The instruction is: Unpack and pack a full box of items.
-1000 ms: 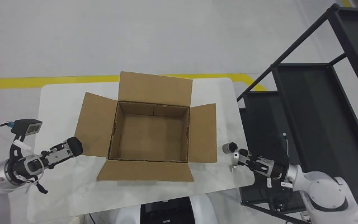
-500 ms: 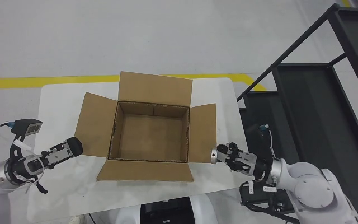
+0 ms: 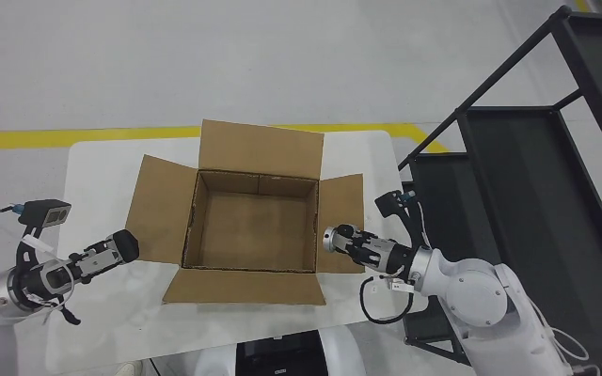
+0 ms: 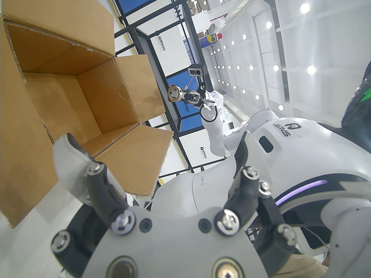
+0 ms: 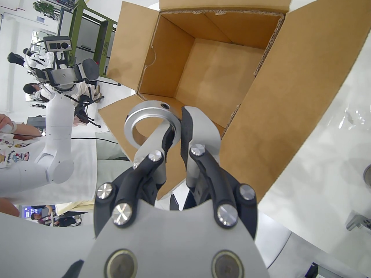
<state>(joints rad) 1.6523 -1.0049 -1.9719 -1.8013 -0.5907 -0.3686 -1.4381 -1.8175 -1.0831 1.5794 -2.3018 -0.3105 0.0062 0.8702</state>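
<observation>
Right wrist view: pinches metal ring in right fingers over cardboard box flap. Spreads left fingers wide. Seemingly just starts packing.

The right gripper pinches a silver metal ring. One of its fingers passes through the hole and the other presses on the outside, so the jaws stand close together on the ring's band. The ring hangs over one spread flap of the open cardboard box, which sits on the white table. The left gripper is past the opposite flap.
</observation>
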